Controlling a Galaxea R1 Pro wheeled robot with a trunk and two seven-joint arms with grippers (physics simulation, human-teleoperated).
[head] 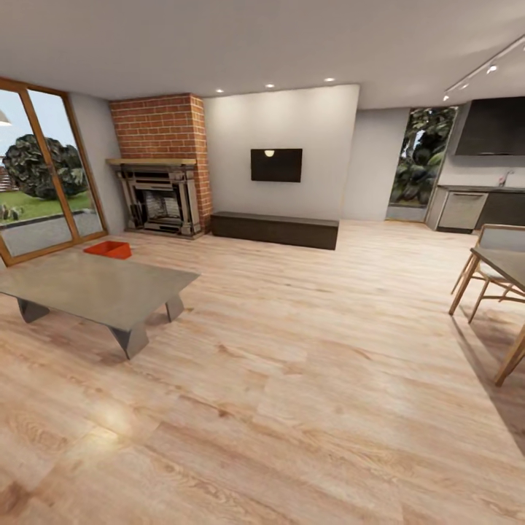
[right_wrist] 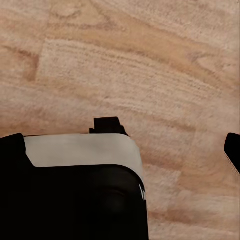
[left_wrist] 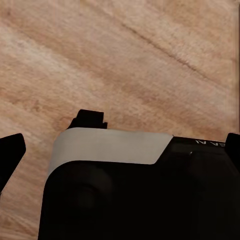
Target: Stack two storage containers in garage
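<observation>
Beyond the low grey coffee table (head: 102,288), by the brick fireplace (head: 162,175) — one orange-red storage container (head: 108,249) sat on wood-plank floor (head: 292,379); my jaws looked open and empty — both grippers.

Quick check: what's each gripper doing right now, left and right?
Left gripper: empty, fingers apart over the wood floor; looks open.
Right gripper: empty, fingers apart; looks open.

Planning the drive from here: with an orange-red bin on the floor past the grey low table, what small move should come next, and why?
Probably roll forward-left toward the orange-red rectangular bin on the wood-plank floor, skirting the grey low table: it lies far off, before the brick fireplace.
</observation>
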